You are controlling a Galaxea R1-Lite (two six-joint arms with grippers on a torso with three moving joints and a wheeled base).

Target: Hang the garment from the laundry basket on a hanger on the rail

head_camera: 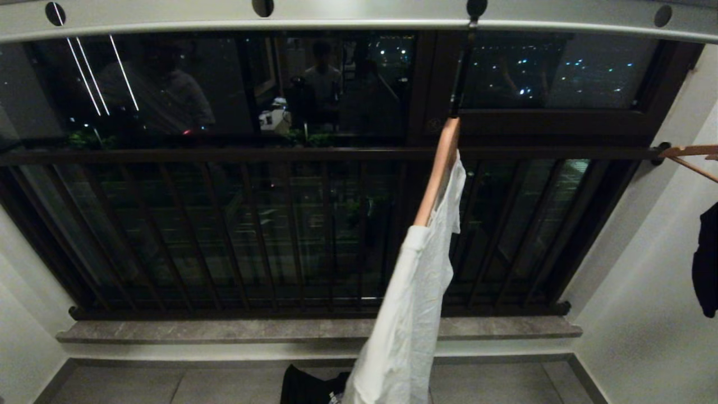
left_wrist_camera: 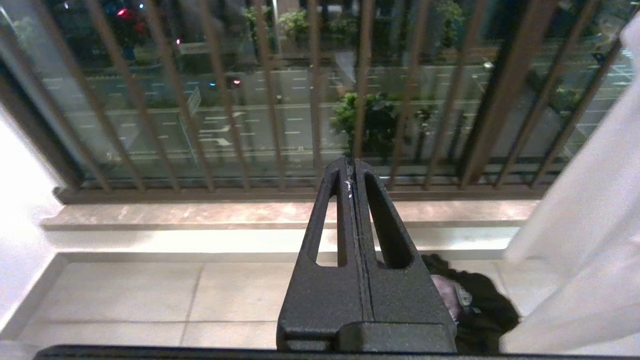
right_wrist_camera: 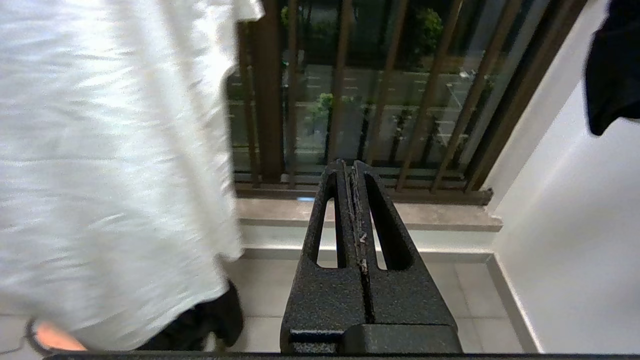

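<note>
Left gripper and right gripper both closed, empty. White cloth garment hangs on wooden hanger from pale grey perforated rail.

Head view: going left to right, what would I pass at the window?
Balustrade bars → white garment on a wooden hanger under the rail → second wooden hanger → dark garment.

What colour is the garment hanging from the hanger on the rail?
White; the garment shows best in the head view, draped on a wooden hanger.
</note>
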